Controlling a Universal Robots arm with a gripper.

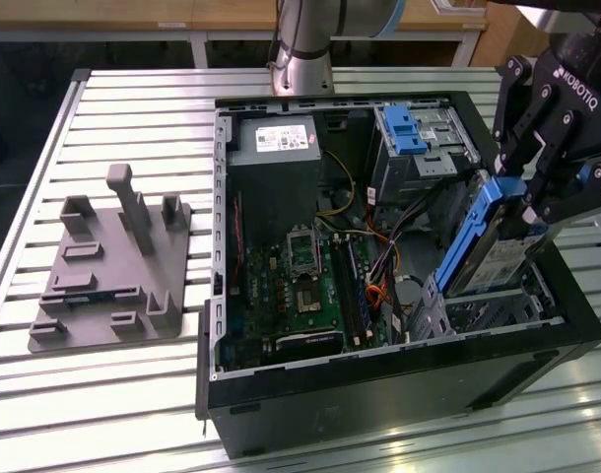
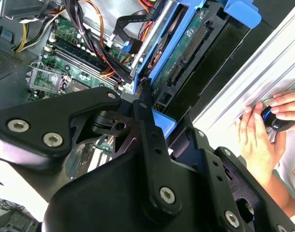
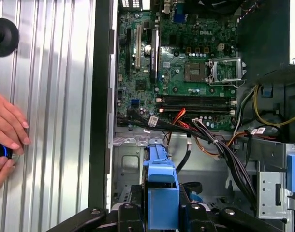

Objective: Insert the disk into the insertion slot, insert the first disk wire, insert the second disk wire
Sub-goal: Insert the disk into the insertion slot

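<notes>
1. One gripper (image 1: 517, 187) shows in the exterior view, shut tight on the top end of the disk (image 1: 486, 251), holding it by its blue frame (image 1: 475, 222). The disk stands steep, not flat. Its long side runs from the gripper down into the computer case (image 1: 379, 394). Its low end is at the mouth of the insertion slot (image 1: 498, 307), the low grey cage at the near corner on the exterior view's right. So the slot lies right under the disk, and the disk does not lie flat in it yet.
2. In the second wrist view, the gripper (image 2: 143, 101) pinches the blue frame with its black fingers (image 2: 147, 130). The disk (image 2: 186, 46) points away from the gripper, down into the case. A person's hand (image 2: 256, 140) rests on the table (image 2: 254, 72) beside the case.
3. In the first wrist view, the disk (image 3: 159, 169) sits just in front of the gripper (image 3: 162, 215). The grey slot (image 3: 128, 164) lies in line with it. A bunch of wires (image 3: 225, 145) lies beside the slot.
</notes>
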